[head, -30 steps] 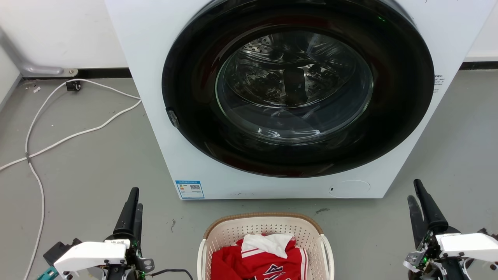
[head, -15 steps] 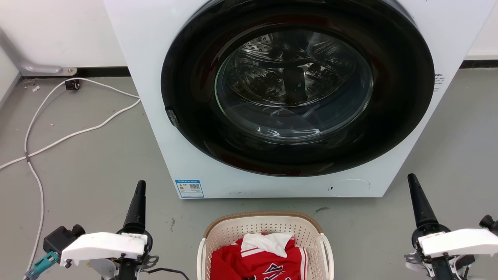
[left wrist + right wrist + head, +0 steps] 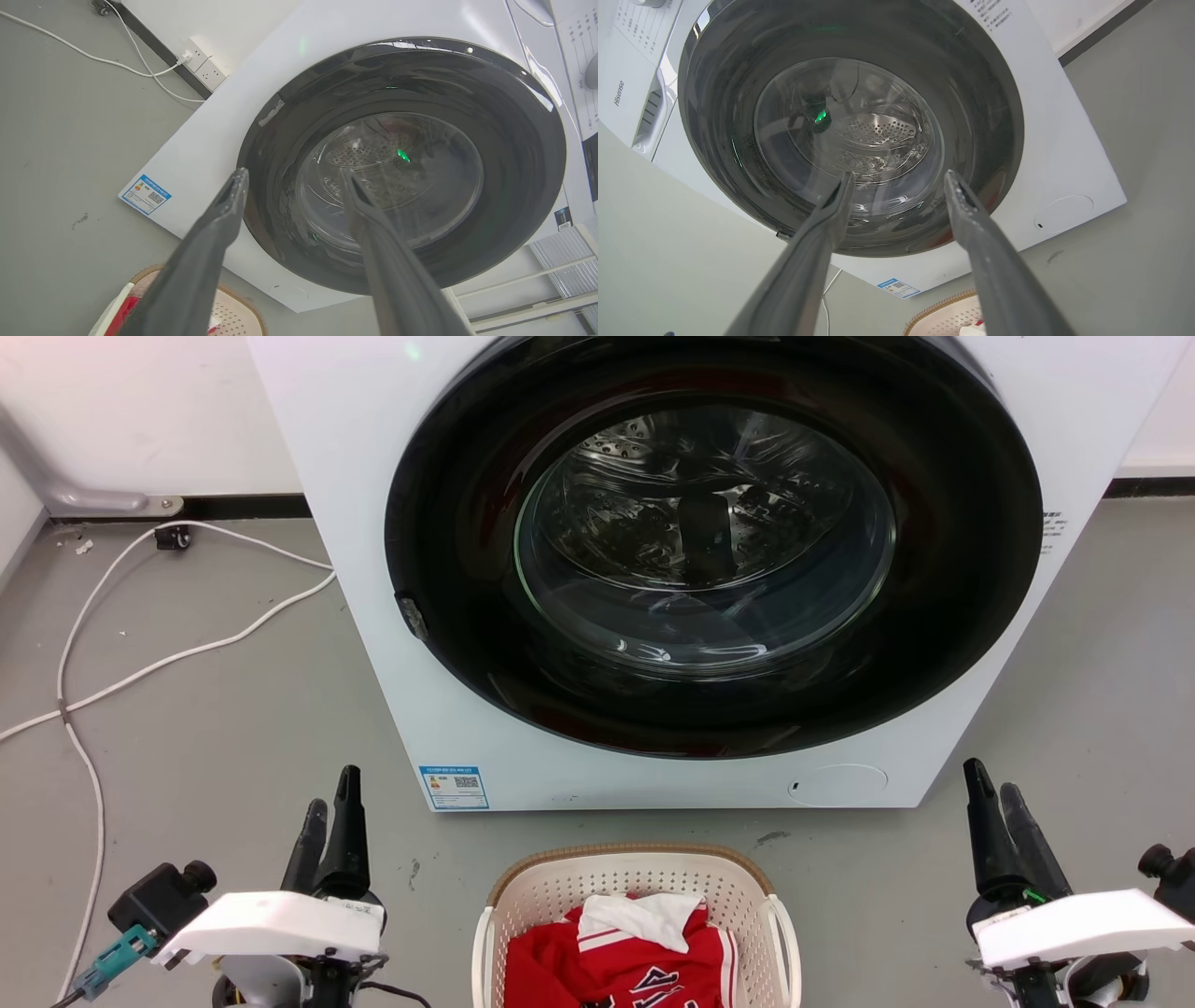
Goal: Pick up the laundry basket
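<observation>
2 handles [image 3: 482,943] face left and right on the mouth-up laundry basket [image 3: 551,901]; left pincer [image 3: 333,787] and right pincer [image 3: 990,777] gape empty.

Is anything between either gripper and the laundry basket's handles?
Nothing visible. Only bare floor separates the left gripper and the right gripper from the laundry basket; both are open, either side of it.

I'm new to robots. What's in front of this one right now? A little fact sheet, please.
Basket: laundry basket on the floor, before the washer
Contents: red garment, white cloth on top
Left gripper: open, left of the basket, not touching
Right gripper: open, right of the basket, not touching
Floor: white cable at left
</observation>
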Robot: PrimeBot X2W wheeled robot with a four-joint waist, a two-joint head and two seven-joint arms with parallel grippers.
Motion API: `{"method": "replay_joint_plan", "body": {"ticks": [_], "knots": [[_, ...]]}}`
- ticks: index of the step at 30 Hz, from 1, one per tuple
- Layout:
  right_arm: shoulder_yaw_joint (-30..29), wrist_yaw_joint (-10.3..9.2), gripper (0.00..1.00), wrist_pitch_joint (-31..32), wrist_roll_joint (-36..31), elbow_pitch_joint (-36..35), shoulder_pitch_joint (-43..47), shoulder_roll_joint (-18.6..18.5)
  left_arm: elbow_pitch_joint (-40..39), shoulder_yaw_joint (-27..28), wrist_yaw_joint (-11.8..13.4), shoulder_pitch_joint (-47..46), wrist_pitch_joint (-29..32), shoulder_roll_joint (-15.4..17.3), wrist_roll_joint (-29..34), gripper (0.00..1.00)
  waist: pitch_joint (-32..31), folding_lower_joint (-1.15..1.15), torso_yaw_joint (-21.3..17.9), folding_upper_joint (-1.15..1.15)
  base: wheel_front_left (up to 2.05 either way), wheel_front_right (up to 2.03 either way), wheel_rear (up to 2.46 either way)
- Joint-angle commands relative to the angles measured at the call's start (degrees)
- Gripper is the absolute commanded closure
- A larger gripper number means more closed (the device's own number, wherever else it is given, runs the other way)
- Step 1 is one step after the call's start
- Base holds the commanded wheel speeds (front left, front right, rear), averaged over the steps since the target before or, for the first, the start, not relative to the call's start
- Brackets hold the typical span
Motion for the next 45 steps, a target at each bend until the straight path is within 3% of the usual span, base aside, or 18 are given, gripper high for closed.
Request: {"method": "replay_joint_plan", "body": {"ticks": [1, 20, 45], "knots": [[0.2, 0.0, 0.0, -0.6, -2.7, -1.5, 0.0, -0.3, -1.3, -0.3, 0.0, -0.1, -0.7, 0.2, 2.5, 0.0, 0.0, 0.0, 0.0, 0.0, 0.0, 0.0, 0.0], [0.7, 0.0, 0.0, -3.9, -17.8, -4.5, 1.8, -0.4, -3.5, -1.7, 1.2, 1.2, -3.9, 0.2, 16.4, 0.0, 0.1, 0.0, -0.3, 0.0, 0.0, 0.0, 0.0], [1.2, 0.0, 0.0, -7.6, -34.4, -6.9, 3.8, -0.4, -5.0, -2.3, -0.5, 2.9, -7.6, 0.2, 30.8, 0.0, 0.4, 0.0, -0.3, 0.0, 0.0, 0.0, 0.0]]}}
